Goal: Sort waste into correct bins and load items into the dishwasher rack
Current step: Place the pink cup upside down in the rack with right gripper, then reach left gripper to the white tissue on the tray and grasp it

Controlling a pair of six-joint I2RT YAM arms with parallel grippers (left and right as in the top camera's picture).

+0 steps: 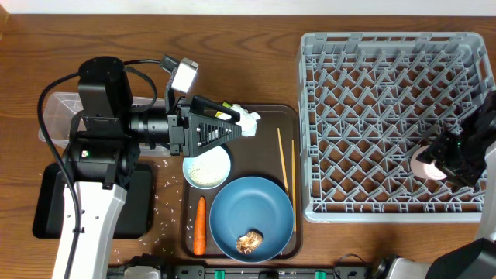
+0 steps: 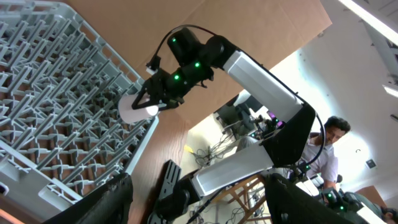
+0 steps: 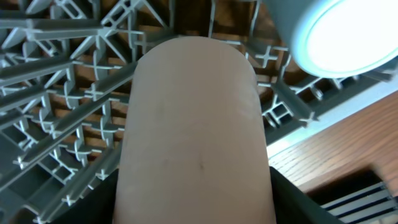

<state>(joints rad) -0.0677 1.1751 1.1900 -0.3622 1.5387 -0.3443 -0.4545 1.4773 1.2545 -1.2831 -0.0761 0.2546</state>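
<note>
My right gripper [image 1: 435, 164] is shut on the pinkish-white cup [image 3: 196, 124] and holds it low over the grey dishwasher rack [image 1: 387, 77] near its right edge; the left wrist view also shows the cup [image 2: 138, 110]. A light-blue cup [image 3: 345, 31] sits beside it in the rack. My left gripper [image 1: 232, 128] is open and empty, hovering over the brown serving tray [image 1: 288, 116] next to the white paper scrap [image 1: 249, 122] and the yellow-green wrapper [image 1: 229, 113]. The tray holds the white bowl [image 1: 207, 167], carrot [image 1: 200, 225], chopsticks [image 1: 283, 159] and the blue plate [image 1: 250, 209] with a brown lump [image 1: 249, 242]. The foil ball is out of view.
The clear tub [image 1: 58, 116] and the black tray [image 1: 50, 209] lie at the left, partly under my left arm. Rice grains [image 1: 160, 208] are scattered on the table between the black tray and the serving tray.
</note>
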